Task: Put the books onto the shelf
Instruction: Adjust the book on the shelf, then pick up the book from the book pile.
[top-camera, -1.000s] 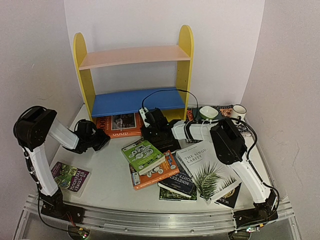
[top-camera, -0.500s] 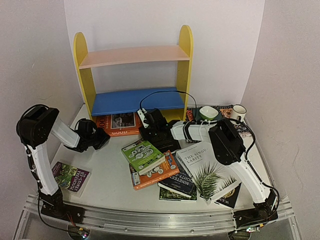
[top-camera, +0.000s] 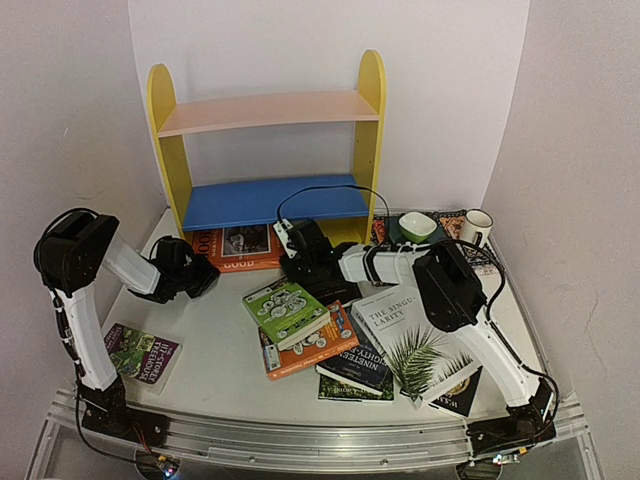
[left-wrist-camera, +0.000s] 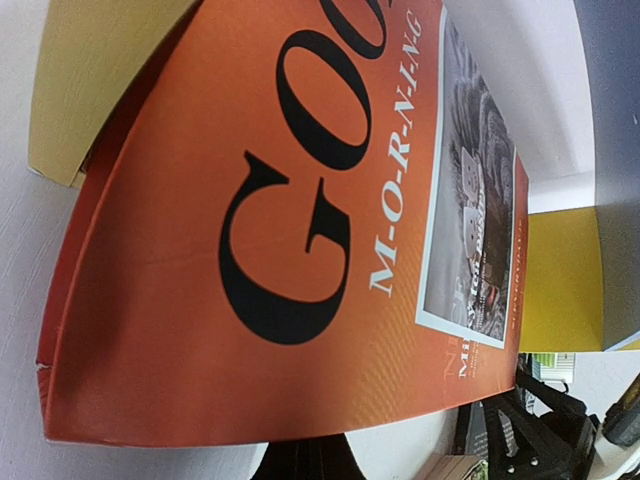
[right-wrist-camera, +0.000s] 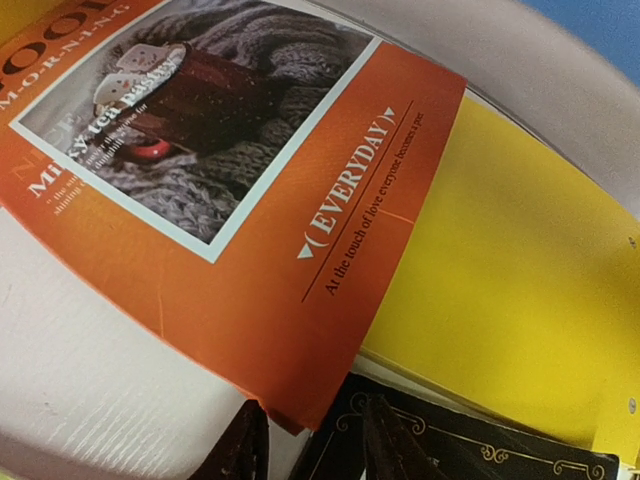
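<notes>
The shelf (top-camera: 265, 150) stands at the back with both boards bare. A big orange book (top-camera: 240, 248) lies flat against its yellow base (right-wrist-camera: 520, 320). My left gripper (top-camera: 205, 280) is shut, its dark tip (left-wrist-camera: 310, 462) poking out from beneath that book's (left-wrist-camera: 280, 230) near edge. My right gripper (top-camera: 290, 262) is at the book's right corner. Its jaws (right-wrist-camera: 318, 445) stand apart with the corner (right-wrist-camera: 300, 400) between them, not pinched, over a black book (right-wrist-camera: 450, 455). More books lie in front: green (top-camera: 286, 310), palm-leaf white (top-camera: 405, 335), purple floral (top-camera: 140, 352).
A green bowl (top-camera: 417, 227) and a white mug (top-camera: 478, 225) sit at the back right on a patterned cloth mat (top-camera: 490, 258). Dark books (top-camera: 355, 370) are stacked in the middle front. Walls close in on both sides.
My right gripper has crept a little left toward the orange book's corner and its jaws have shifted width. The left arm has barely moved.
</notes>
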